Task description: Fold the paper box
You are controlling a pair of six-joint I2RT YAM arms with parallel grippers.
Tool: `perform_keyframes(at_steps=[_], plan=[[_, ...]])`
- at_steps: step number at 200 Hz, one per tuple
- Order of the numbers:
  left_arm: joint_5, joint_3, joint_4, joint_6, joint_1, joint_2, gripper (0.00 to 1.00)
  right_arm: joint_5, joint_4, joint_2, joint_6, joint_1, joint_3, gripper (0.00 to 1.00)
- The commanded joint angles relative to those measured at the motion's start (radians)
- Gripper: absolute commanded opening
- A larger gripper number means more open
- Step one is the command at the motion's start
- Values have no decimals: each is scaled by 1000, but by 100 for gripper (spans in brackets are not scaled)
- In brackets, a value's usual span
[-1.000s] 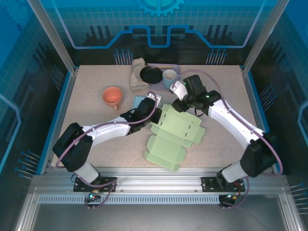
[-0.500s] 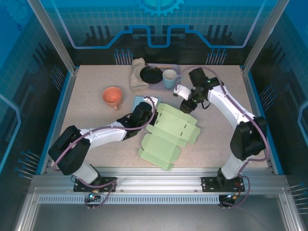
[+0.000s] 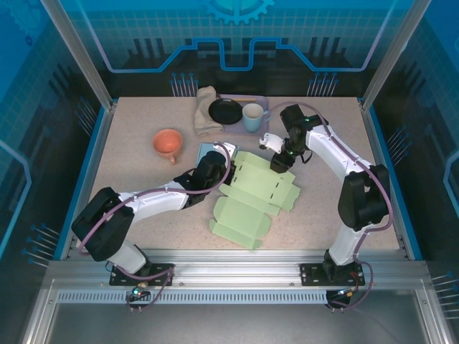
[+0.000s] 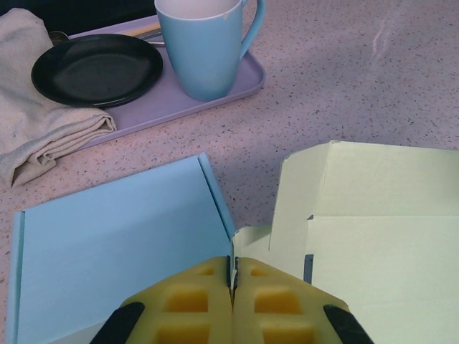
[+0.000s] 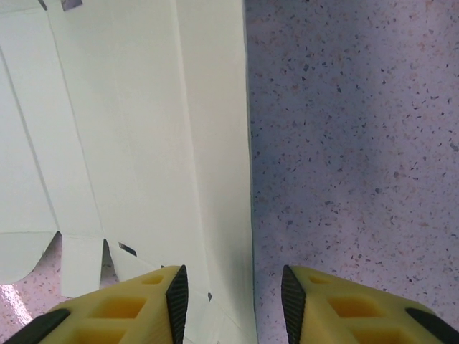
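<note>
The pale green paper box (image 3: pixel 252 202) lies unfolded and flat in the middle of the table. My left gripper (image 3: pixel 216 168) is at its far left corner, shut on a thin upright flap; in the left wrist view the flap is pinched between the yellow fingers (image 4: pixel 193 301) of the gripper (image 4: pixel 233 269), with the paper box (image 4: pixel 373 222) spreading to the right. My right gripper (image 3: pixel 278 163) hovers at the box's far right edge. Seen from the right wrist, the gripper (image 5: pixel 233 290) is open, and the straight edge of the paper box (image 5: pixel 136 129) runs between its fingers.
A light blue card (image 3: pixel 206 150) lies beside the left gripper. At the back are a tray (image 3: pixel 231 123) with a black plate (image 3: pixel 225 110) and blue mug (image 3: pixel 252 117), a beige cloth (image 3: pixel 206 107), and an orange cup (image 3: pixel 168 144) to the left.
My right gripper has come down to the box's far right edge with its jaws narrowing and its elbow swung inward. The box has slid slightly left. The left gripper kept its pinch.
</note>
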State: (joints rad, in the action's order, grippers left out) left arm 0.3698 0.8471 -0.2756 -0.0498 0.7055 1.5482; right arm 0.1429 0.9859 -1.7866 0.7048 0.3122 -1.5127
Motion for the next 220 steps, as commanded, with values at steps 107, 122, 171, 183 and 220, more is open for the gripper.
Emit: perform_keyframes(at_steps=[107, 122, 171, 183, 220], plan=[[-8, -15, -45, -9, -9, -19, 0, 73, 79, -78, 55, -3, -14, 26], [-9, -16, -45, -14, -9, -21, 0, 71, 84, -82, 57, -1, -13, 27], [-1, -21, -55, -21, -9, -25, 0, 86, 96, -83, 65, 0, -5, 24], [0, -22, -57, -23, -9, -29, 0, 90, 96, -83, 67, 0, -4, 21], [14, -34, -59, -47, -10, -42, 0, 46, 63, -55, 64, 3, 11, 0]])
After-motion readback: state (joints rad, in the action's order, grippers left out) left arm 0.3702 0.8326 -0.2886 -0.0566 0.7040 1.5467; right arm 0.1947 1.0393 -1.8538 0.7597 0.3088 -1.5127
